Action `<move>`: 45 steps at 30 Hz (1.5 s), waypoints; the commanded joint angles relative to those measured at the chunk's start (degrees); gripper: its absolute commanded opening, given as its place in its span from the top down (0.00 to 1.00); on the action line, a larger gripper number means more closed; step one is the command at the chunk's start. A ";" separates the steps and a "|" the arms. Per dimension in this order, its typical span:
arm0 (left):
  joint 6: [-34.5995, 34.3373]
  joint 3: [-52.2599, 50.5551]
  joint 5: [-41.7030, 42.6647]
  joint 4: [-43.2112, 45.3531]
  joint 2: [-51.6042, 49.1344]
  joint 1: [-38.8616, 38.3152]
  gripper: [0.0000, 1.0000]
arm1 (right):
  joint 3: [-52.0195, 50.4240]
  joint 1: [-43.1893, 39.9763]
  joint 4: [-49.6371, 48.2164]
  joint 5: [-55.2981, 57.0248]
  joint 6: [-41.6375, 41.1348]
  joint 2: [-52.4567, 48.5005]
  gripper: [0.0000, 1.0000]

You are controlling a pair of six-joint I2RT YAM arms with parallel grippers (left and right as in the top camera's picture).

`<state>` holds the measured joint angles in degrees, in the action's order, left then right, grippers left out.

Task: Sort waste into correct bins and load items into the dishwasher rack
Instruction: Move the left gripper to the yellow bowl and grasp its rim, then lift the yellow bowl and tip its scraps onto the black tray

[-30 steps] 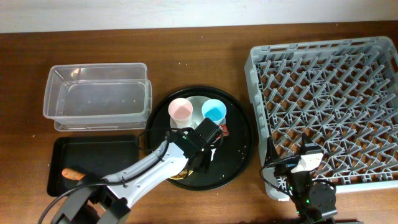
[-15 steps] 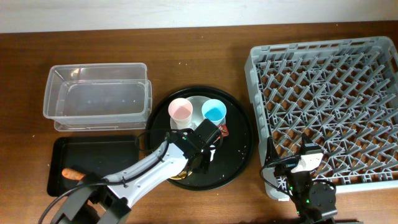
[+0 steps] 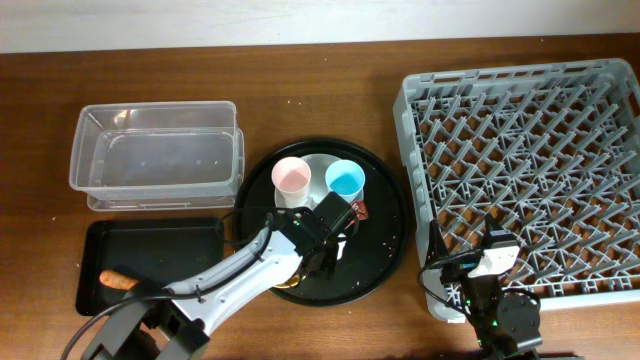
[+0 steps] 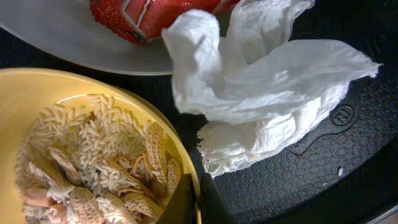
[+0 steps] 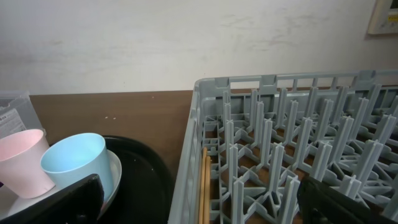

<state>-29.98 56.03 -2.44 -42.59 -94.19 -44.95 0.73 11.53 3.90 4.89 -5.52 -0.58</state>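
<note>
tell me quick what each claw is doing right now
left claw: closed, pinching the rim of the yellow bowl
right claw: open, holding nothing

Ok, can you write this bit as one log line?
left gripper: shut on yellow bowl rim | right gripper: open, empty, at dishwasher rack | bowl: holds pale food grains, on round black tray beside white tissue

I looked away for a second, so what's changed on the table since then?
The left gripper closed on the rim of the yellow bowl of pale grains; its arm barely moved. The small pink cup, small blue cup, grey plastic rack and open right gripper stayed put.
</note>
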 commanded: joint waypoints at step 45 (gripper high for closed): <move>34.21 -0.26 49.11 -13.68 28.22 58.49 1.00 | -0.42 -0.35 0.31 -0.13 0.39 0.17 0.02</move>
<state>-4.97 57.63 33.19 -56.38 -67.07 8.84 0.73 11.53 3.90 4.86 -5.52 -0.58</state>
